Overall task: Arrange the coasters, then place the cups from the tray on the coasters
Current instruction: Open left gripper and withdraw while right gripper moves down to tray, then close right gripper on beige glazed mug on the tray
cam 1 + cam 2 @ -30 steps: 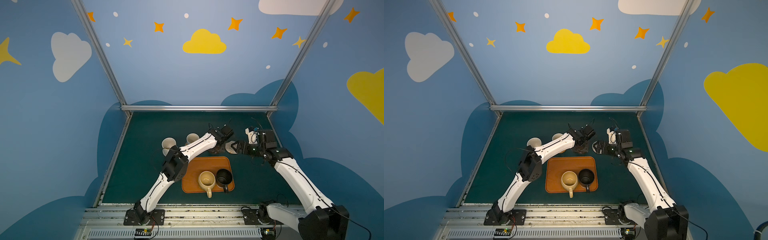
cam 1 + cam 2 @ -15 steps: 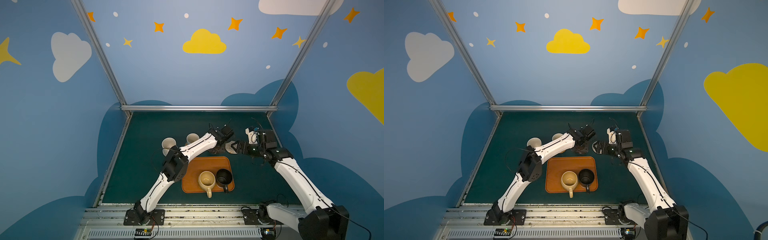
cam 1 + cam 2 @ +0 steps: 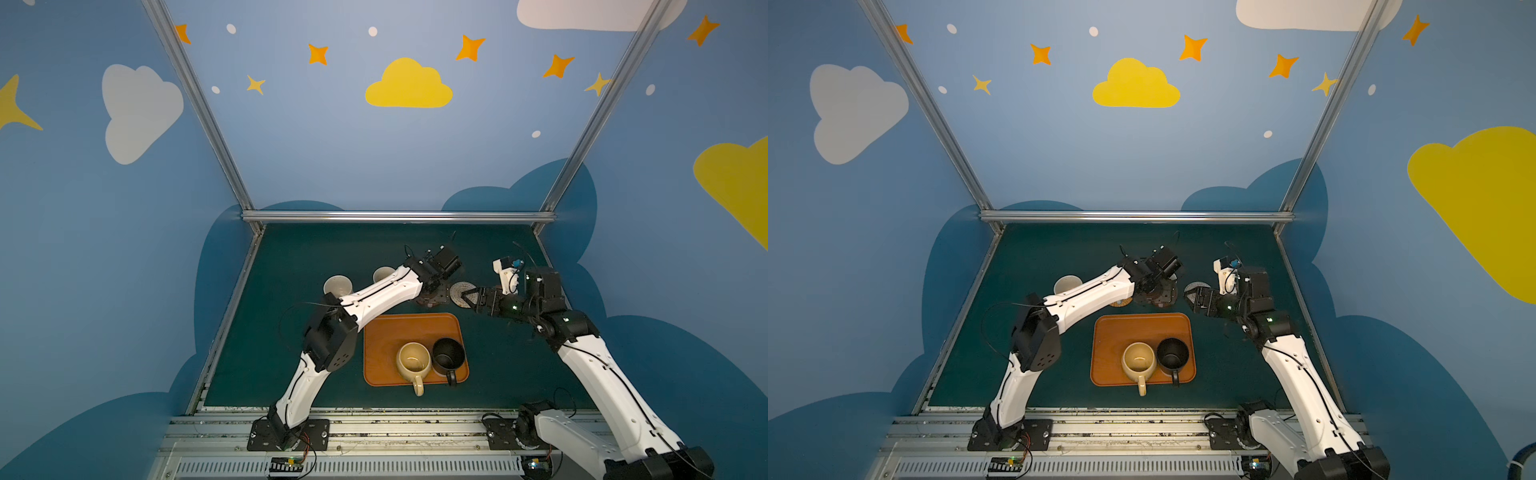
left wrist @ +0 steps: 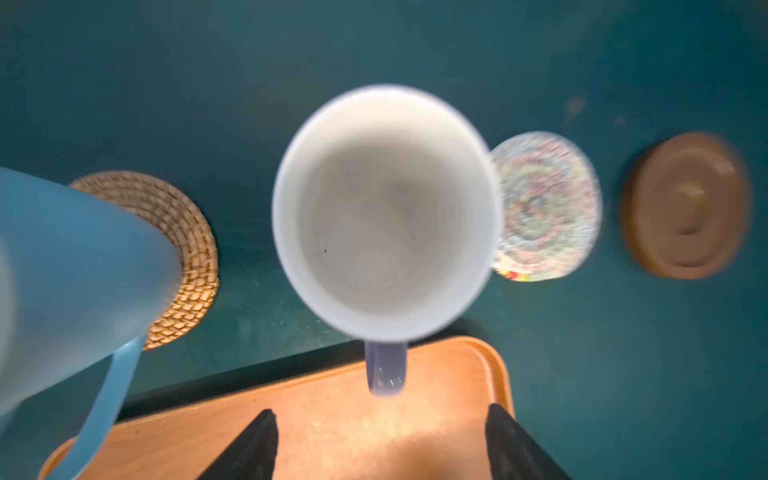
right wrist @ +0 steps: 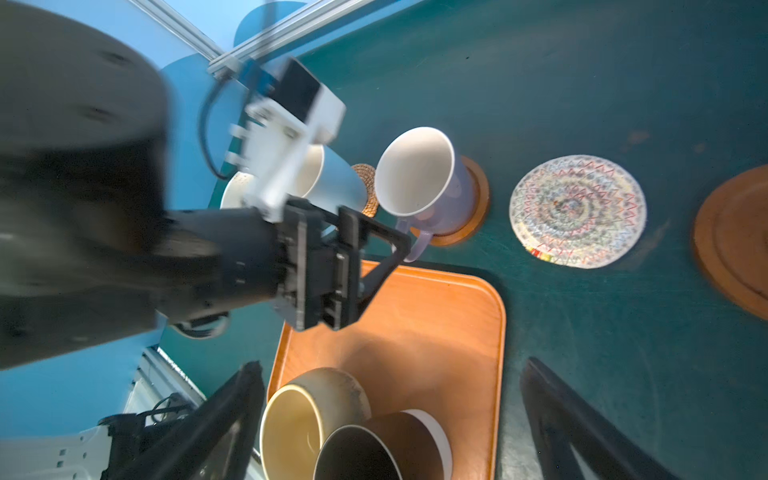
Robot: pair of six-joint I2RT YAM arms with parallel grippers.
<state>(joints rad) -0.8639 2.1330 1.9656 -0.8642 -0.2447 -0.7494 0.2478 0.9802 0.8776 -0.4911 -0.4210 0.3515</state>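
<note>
From my seat the left gripper (image 4: 387, 446) reads as spread. Its 2 black fingers (image 4: 253, 449) stand wide apart over the tray (image 4: 332, 415), and the handle of the lavender cup (image 4: 386, 216) lies beyond their tips, untouched. That cup stands upright on a brown wooden coaster (image 5: 478, 208), and in the left wrist view the cup body hides the disc completely.

Beside it, the light blue cup (image 4: 62, 270) is blurred and cut off by the frame edge, covering part of the tan rattan coaster (image 4: 187, 249). The grey-white woven coaster (image 5: 577, 210) lies bare. The other wooden coaster (image 5: 735, 241) is cropped at the picture edge.

The right gripper (image 5: 392, 363) is spread wide too, holding nothing; in both top views it covers part of the woven coaster. On the tray the yellow-beige cup (image 3: 412, 359) and black cup (image 3: 449, 353) sit pressed close. The speckled white cup (image 3: 337, 286) shows only its rim past the left arm, and I cannot tell what it rests on.
</note>
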